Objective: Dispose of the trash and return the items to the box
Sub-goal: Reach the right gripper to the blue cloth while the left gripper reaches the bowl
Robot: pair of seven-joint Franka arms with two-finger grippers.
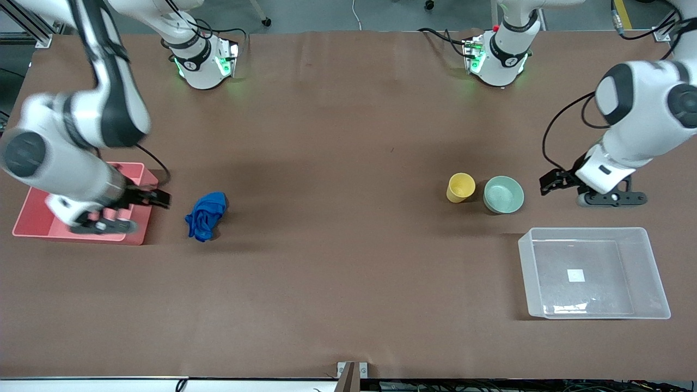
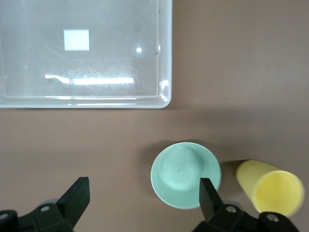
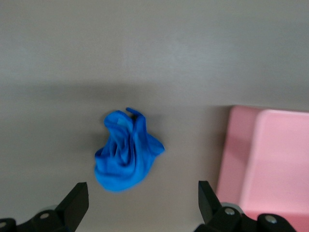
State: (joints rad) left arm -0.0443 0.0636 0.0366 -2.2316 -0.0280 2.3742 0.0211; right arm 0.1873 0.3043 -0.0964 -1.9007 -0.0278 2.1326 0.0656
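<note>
The trash, a crumpled blue cloth [image 1: 207, 216] [image 3: 126, 152], lies on the brown table beside the pink bin [image 1: 41, 218] [image 3: 275, 159]. My right gripper [image 1: 158, 197] [image 3: 143, 191] hangs open and empty over the bin's edge that faces the cloth. The yellow cup [image 1: 460, 187] [image 2: 270, 188] and the mint-green bowl [image 1: 503, 194] [image 2: 183, 174] stand side by side. My left gripper [image 1: 550, 182] [image 2: 144, 191] is open and empty beside the bowl, toward the left arm's end. The clear box [image 1: 525, 272] [image 2: 116, 58], with a white sticker on its base, sits nearer the front camera than the bowl.
Both arm bases [image 1: 204, 62] [image 1: 498, 57] stand along the table's edge farthest from the front camera. Bare brown tabletop [image 1: 337, 218] stretches between the cloth and the cup.
</note>
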